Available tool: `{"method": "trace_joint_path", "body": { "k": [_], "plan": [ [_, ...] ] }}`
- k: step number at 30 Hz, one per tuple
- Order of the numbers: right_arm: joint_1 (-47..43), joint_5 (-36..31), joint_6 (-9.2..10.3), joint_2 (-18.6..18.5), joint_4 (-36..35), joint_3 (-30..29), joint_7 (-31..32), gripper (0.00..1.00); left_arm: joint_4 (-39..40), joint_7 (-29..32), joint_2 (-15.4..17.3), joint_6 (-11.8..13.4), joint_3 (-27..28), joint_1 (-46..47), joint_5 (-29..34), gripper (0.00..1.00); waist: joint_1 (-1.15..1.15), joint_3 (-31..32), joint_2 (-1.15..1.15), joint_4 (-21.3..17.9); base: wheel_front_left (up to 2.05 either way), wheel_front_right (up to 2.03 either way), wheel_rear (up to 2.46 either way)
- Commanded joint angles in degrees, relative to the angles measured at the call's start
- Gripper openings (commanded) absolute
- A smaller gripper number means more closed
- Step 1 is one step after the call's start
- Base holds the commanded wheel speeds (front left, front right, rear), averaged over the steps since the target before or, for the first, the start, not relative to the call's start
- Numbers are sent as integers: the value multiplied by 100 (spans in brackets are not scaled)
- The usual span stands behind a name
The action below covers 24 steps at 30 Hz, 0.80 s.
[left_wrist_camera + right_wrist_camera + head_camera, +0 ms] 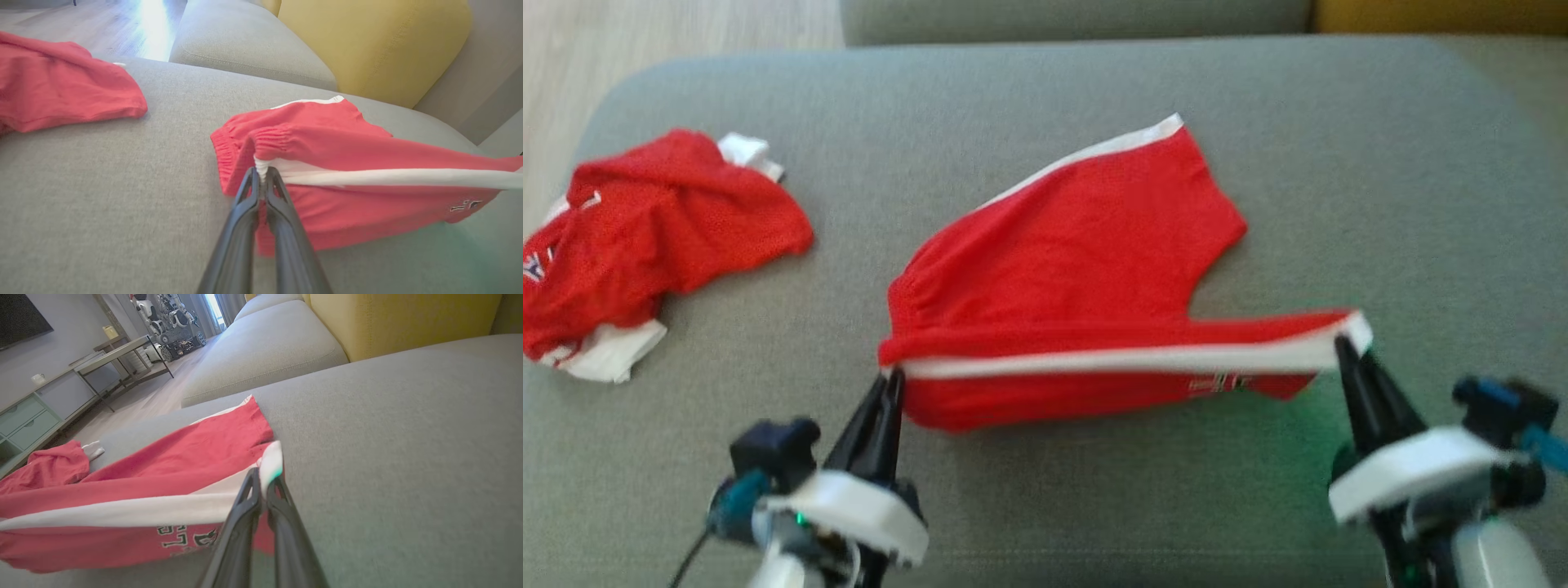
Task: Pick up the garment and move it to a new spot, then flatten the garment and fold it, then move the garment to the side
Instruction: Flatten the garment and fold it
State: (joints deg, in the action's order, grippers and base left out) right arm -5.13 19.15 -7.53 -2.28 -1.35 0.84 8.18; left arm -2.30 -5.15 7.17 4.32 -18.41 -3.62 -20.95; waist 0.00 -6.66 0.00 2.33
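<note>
The garment (1078, 253) is a pair of red shorts with a white side stripe, lying on the grey sofa cushion (1029, 90). My left gripper (892, 377) is shut on its waistband corner at the white stripe's end. My right gripper (1342, 341) is shut on the stripe's other end, at the leg hem. The stripe is stretched taut between them, lifted a little, with the near leg hanging folded below it. The left wrist view shows the pinch (261, 173) on the gathered waistband (239, 141). In the right wrist view the pinch (261, 477) sits at the white hem (271, 463).
A second red and white garment (645, 237) lies crumpled at the cushion's left end. A yellow cushion (367, 41) and another grey seat (245, 45) stand behind. Beyond the cushion's left edge is wooden floor (556, 82), with a cabinet (36, 412) and a table (118, 351) farther off.
</note>
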Motion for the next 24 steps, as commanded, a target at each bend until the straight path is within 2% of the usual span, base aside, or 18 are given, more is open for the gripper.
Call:
{"method": "trace_joint_path", "body": {
  "k": [1, 9, 17, 24],
  "plan": [
    [587, -57, 4, -67, -47, 5, 0, 0, 76, -73, -22, -26, 269, 502, -102, 0, 0, -351, 0, 179, 0, 0, 0],
    [2183, -20, 4, -362, 719, 25, -15, 0, -383, -169, -182, -200, 254, 1494, -286, 0, 0, -1019, 0, 421, 0, 0, 0],
    [3902, 265, 4, -707, 2148, 364, -248, 0, -1112, -397, -307, -385, 181, 2521, -442, 0, 0, -1539, 0, 732, 0, 0, 0],
    [5039, 467, 4, -843, 3418, 778, -582, 0, -1819, -595, -378, -500, 68, 3136, -612, 0, 0, -1820, 0, 875, 0, 0, 0]
  ]
}}
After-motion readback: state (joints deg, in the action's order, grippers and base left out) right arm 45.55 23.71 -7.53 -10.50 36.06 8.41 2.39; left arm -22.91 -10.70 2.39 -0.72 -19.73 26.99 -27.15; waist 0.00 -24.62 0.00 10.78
